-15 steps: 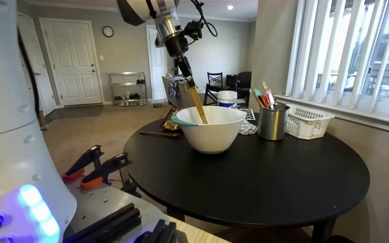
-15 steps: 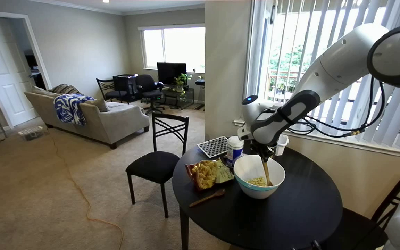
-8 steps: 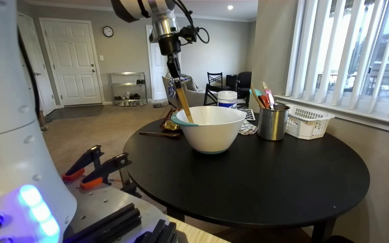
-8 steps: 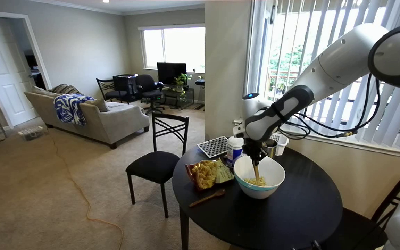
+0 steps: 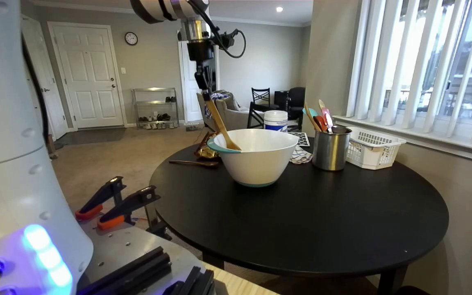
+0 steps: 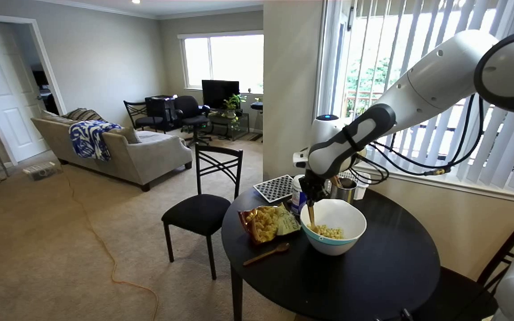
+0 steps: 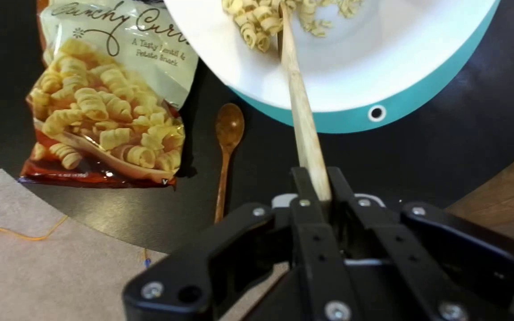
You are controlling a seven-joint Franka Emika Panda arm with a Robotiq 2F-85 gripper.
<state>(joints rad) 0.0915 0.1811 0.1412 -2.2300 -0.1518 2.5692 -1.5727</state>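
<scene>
On the table (image 5: pixel 322 225), in from its edge, the bowl (image 5: pixel 256 166) could tip if levered; the gripper (image 7: pixel 320 178), clamped on 1 wooden spoon (image 7: pixel 301 107) slanting into the bowl, may let it twist under drag; fast sweeps could fling curls (image 7: pixel 257 22) edgeward.

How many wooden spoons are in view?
2: light wooden spoon in the gripper, reaching into the mixing bowl; darker wooden spoon on the table. The steel canister may hide others.
</scene>
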